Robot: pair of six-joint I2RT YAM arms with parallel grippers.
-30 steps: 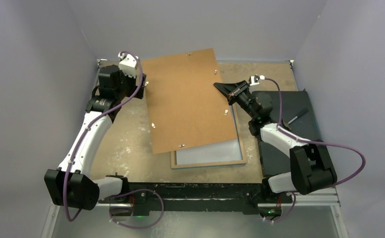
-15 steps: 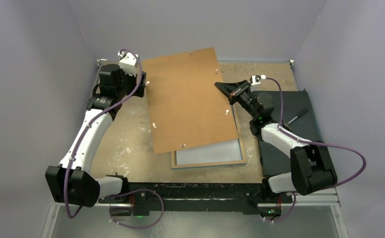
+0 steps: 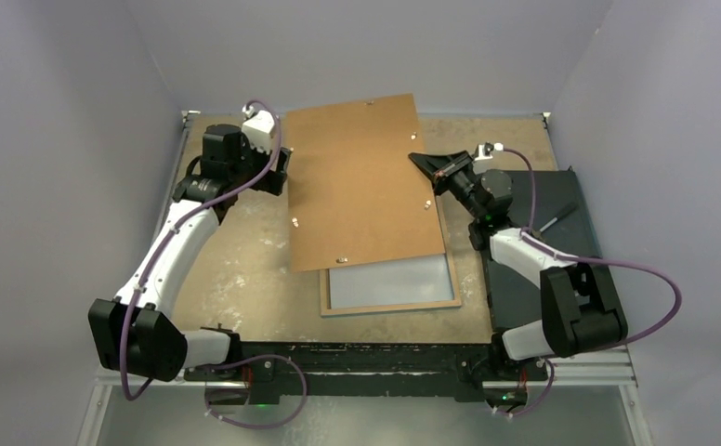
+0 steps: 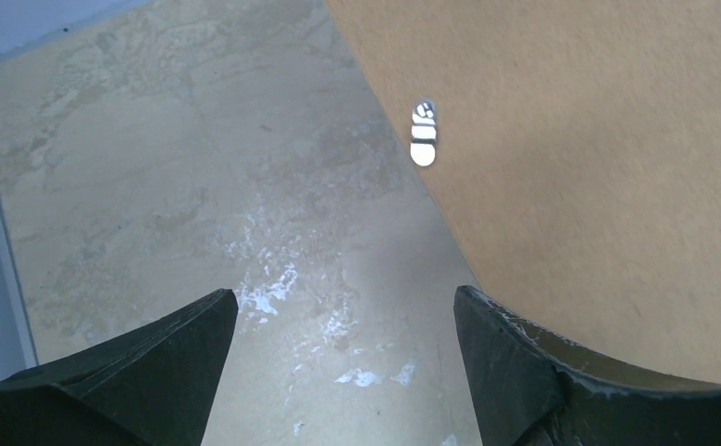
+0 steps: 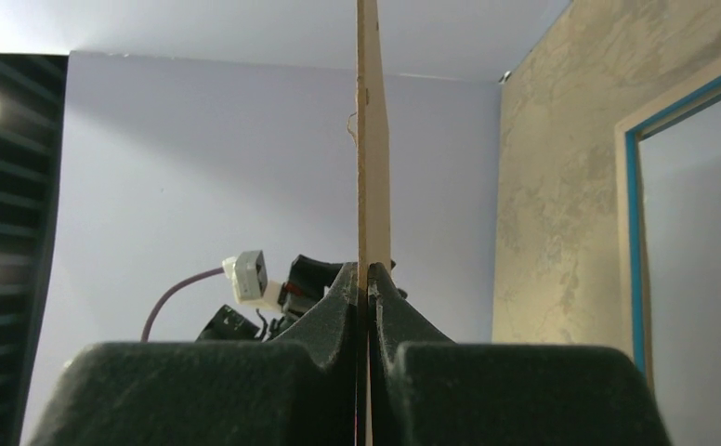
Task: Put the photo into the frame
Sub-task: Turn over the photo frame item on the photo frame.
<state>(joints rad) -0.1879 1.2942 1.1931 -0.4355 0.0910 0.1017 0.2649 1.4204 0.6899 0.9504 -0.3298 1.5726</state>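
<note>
Closest to the arm bases, the frame lies flat on the table, lower centre of the overhead view, wood rim up, and the inside just looks plain pale grey. Its far half is covered by the big brown backing board, which sits at a slant over it and runs up toward the back wall. The right gripper is clenched on the board's right edge. In the wrist view the board stands edge-on, pinched between the fingers, with the frame's blue border on the right. The left gripper is at the board's left edge, upper left, jaws wide apart and holding nothing, near a small metal clip
</note>
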